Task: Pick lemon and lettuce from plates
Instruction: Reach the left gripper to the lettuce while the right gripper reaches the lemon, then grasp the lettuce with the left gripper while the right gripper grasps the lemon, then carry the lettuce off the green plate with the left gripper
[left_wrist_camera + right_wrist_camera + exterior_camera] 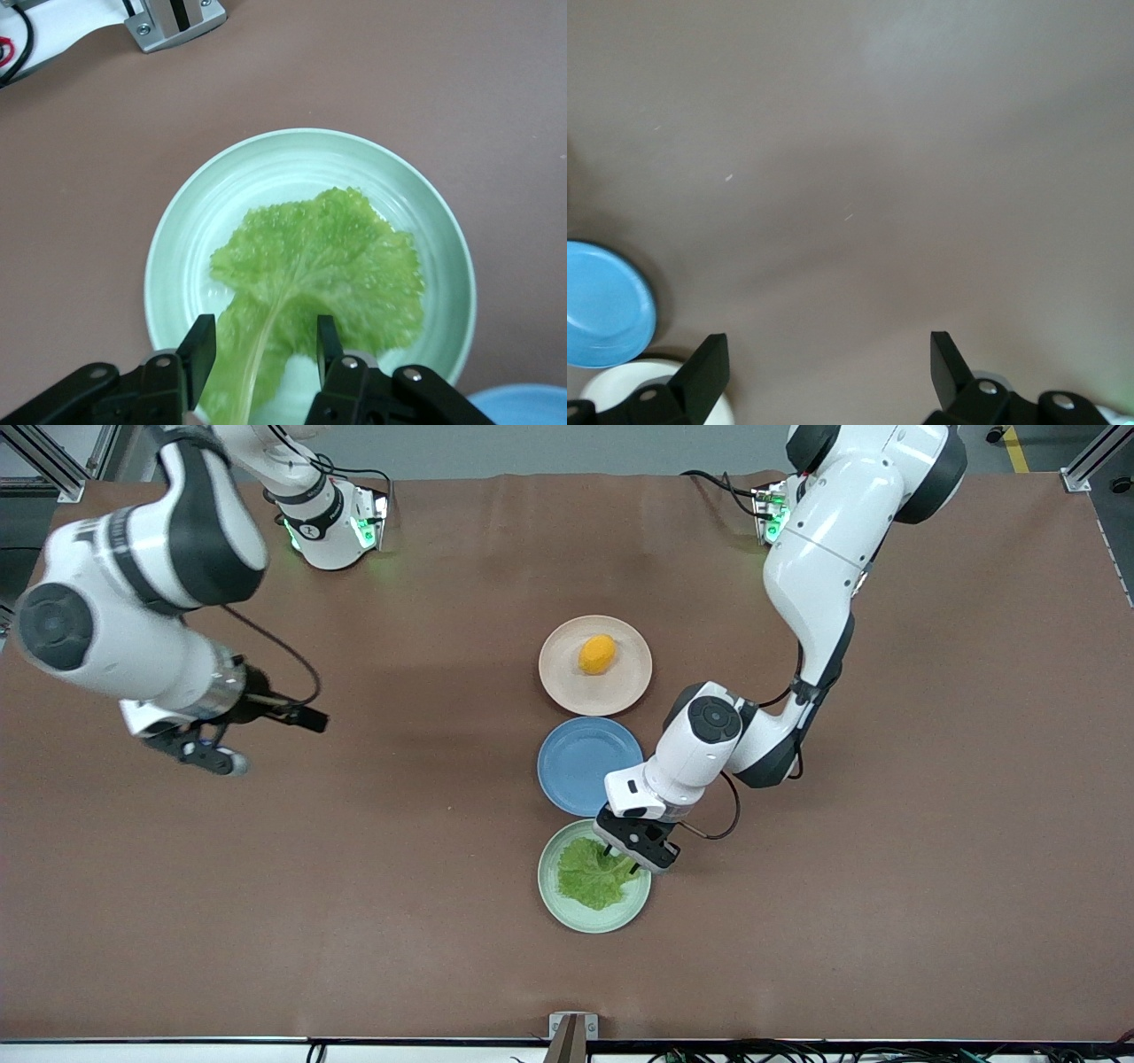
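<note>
The lettuce (592,877) lies flat in the mint green plate (594,921), the plate nearest the front camera. My left gripper (620,862) is low over that plate. In the left wrist view the left gripper (263,341) is open, and its fingers (199,345) stand on either side of the pale stem end of the lettuce (328,266), within the plate's rim (177,239). The lemon (596,654) sits on the beige-pink plate (563,682), farthest from the camera. My right gripper (213,760) is moving, open and empty over bare table at the right arm's end, as the right wrist view (828,359) shows.
An empty blue plate (580,762) sits between the two task plates, partly under the left arm's wrist; it also shows in the right wrist view (602,314). A metal bracket (572,1027) stands at the table's front edge. The brown table spreads wide at both ends.
</note>
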You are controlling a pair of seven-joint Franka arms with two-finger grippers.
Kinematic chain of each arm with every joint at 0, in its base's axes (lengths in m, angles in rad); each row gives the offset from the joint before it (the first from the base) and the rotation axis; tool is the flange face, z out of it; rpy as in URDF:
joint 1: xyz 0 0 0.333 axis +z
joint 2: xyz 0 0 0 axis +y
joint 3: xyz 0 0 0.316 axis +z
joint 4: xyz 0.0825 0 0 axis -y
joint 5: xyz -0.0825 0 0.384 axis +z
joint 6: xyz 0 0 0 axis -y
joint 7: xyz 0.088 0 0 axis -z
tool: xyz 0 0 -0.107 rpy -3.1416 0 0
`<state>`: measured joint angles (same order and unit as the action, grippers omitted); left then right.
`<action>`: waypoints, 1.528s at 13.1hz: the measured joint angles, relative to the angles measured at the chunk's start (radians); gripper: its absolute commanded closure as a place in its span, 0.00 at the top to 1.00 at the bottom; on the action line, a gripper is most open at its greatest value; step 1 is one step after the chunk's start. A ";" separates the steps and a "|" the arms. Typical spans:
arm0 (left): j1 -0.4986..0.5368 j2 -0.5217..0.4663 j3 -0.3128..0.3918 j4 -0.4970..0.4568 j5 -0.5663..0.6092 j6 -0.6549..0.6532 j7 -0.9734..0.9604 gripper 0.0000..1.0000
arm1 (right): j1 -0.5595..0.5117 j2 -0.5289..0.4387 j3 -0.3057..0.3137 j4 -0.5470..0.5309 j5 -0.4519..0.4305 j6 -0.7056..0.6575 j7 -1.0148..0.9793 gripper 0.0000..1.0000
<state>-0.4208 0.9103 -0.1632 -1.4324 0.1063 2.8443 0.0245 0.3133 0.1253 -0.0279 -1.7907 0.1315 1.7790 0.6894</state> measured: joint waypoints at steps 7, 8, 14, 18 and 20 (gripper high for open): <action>0.000 0.075 0.004 0.014 0.052 0.086 0.008 0.00 | 0.501 0.059 0.006 -0.089 0.003 0.322 0.728 1.00; 0.000 0.075 0.004 0.014 0.062 0.086 0.008 0.00 | 0.555 0.099 0.005 -0.091 0.003 0.371 0.794 1.00; 0.012 0.054 0.007 0.044 0.067 0.060 0.007 0.00 | 0.719 0.303 0.002 -0.078 -0.061 0.544 1.013 1.00; 0.072 -0.138 0.010 0.068 0.067 -0.297 -0.058 0.01 | 0.747 0.433 0.000 -0.018 -0.083 0.616 1.071 0.98; 0.126 -0.263 0.010 0.057 0.067 -0.561 -0.068 0.01 | 0.752 0.493 -0.002 0.017 -0.096 0.636 1.088 0.92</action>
<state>-0.2947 0.6470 -0.1530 -1.3751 0.1730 2.2832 -0.0433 1.0656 0.6180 -0.0302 -1.7738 0.0357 2.4153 1.7772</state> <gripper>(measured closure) 0.943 0.018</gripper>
